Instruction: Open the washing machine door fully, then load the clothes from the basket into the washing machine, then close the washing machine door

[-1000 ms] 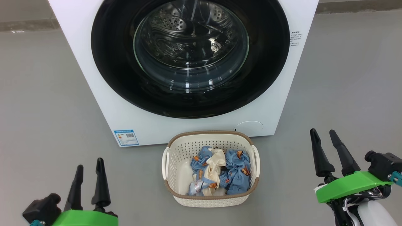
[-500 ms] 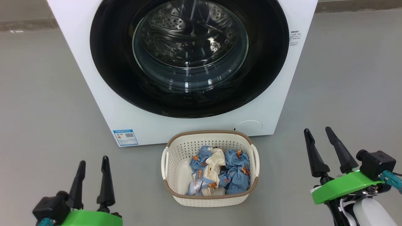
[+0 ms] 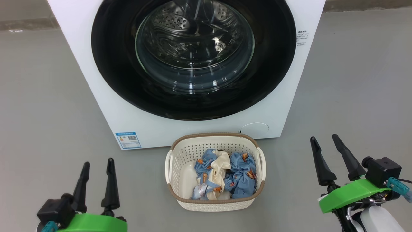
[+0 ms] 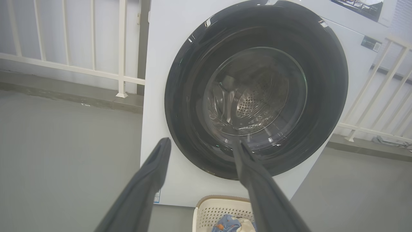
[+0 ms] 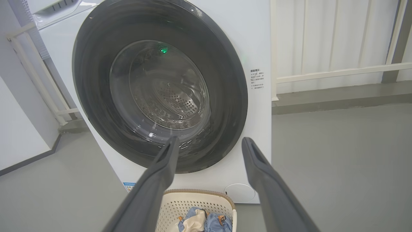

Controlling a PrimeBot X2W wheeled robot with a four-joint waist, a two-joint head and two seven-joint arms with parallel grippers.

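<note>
Progress: basically zero. Head view: washing machine door (image 3: pixel 193 106) is shut on the washing machine (image 3: pixel 93 90), and the clothes (image 3: pixel 239 178) are all in the basket (image 3: pixel 212 206) on the floor by the machine's front bottom edge. Left gripper (image 3: pixel 98 161) and right gripper (image 3: pixel 323 137) hover low either side, both wide open and empty. Left wrist view: fingers (image 4: pixel 254 180) aim at the door's lower rim. Right wrist view: same, well apart from it.

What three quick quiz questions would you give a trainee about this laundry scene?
1. True or false: the door of the washing machine is shut.
2. Fill in: the left gripper and the right gripper are both ____.
3. The clothes lie: A in the basket, B in the washing machine, C in the right gripper.
Key: 1 true; 2 open; 3 A.
</note>
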